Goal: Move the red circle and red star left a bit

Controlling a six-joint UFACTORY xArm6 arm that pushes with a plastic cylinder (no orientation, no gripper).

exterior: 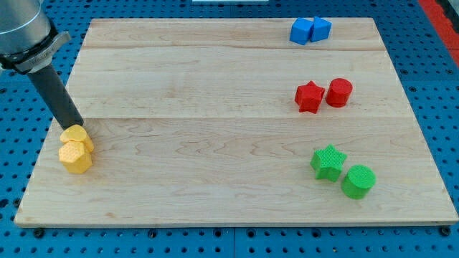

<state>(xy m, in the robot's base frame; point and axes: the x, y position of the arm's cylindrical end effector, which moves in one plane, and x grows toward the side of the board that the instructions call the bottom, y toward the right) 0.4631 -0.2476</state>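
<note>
The red star (pixel 309 97) and the red circle (pixel 339 92) sit side by side, touching, at the view's right, star on the left. My tip (pixel 76 125) is far off at the view's left edge of the board, right at the top of two yellow blocks (pixel 76 149). The dark rod slants up to the view's top left corner.
Two blue blocks (pixel 310 30) touch each other at the view's top right. A green star (pixel 328 162) and a green circle (pixel 358 181) sit at the bottom right. The wooden board (pixel 215 107) lies on a blue pegboard.
</note>
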